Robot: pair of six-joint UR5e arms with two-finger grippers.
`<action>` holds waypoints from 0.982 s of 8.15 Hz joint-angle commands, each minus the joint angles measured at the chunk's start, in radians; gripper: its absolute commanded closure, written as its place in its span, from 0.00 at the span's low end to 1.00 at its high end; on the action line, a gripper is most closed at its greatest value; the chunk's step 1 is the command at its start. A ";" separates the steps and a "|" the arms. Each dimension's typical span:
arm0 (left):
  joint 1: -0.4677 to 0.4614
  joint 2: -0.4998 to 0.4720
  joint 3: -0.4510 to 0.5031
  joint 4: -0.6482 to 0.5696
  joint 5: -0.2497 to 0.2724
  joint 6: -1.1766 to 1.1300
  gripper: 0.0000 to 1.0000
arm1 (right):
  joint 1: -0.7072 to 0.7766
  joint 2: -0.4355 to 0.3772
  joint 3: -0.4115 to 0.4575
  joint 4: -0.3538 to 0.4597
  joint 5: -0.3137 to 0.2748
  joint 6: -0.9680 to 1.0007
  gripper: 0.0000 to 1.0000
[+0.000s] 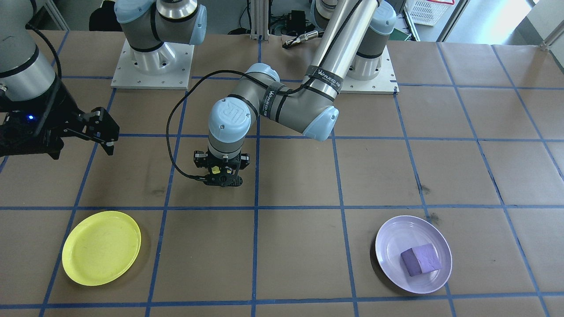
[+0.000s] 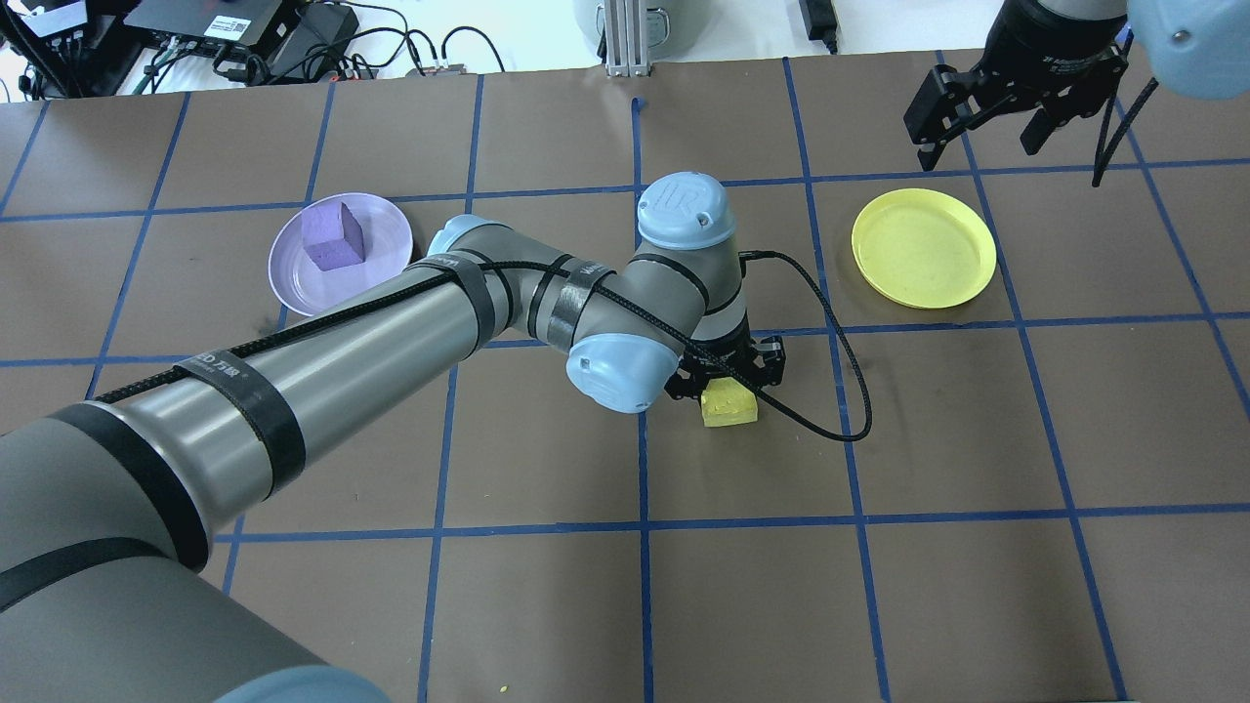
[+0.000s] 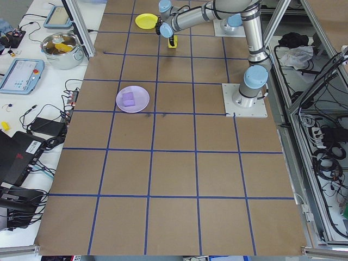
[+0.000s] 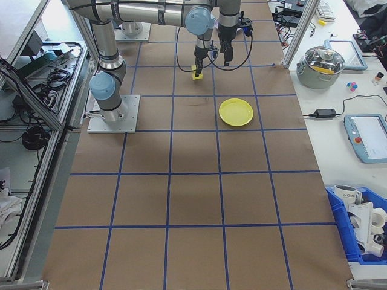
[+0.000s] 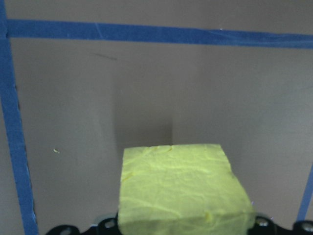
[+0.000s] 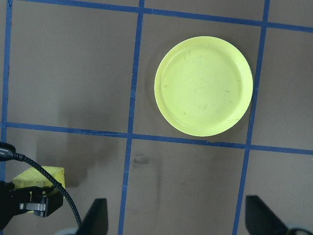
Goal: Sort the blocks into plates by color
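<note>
Two plates sit on my table, well apart; the lavender plate (image 1: 413,254) holds the purple block (image 1: 420,259), which lies slightly off the plate's middle, while the yellow plate (image 1: 101,247) has nothing in it. On my overhead view the lavender plate (image 2: 340,253) is on the robot's left side and the yellow plate (image 2: 923,247) on its right; the purple block (image 2: 332,236) sits upright in its dish. The yellow block (image 2: 729,401) is held just above the brown paper between the two plates, nearer the yellow one, on no plate; the left gripper (image 2: 725,376) is right down over it, fingers either side. From the left wrist camera the yellow block (image 5: 182,188) fills the lower frame, right at the gripper's base; I read the jaws as closed onto its sides, though the pads themselves are hidden from me. The right gripper (image 2: 986,127) hangs above the table beyond the yellow plate, touching nothing; its fingers (image 6: 97,215) are spread wide, and it holds nothing.
</note>
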 commanded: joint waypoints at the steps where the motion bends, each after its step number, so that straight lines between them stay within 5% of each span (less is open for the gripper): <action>1: -0.001 -0.023 -0.001 0.007 0.001 0.003 0.34 | 0.000 0.000 0.000 0.000 -0.003 0.001 0.00; 4: -0.001 -0.023 -0.004 0.151 -0.001 0.006 0.00 | 0.000 0.000 0.002 0.000 -0.005 -0.004 0.00; 8: 0.018 0.018 0.007 0.159 -0.007 0.008 0.00 | 0.000 0.000 0.002 0.000 -0.003 -0.002 0.00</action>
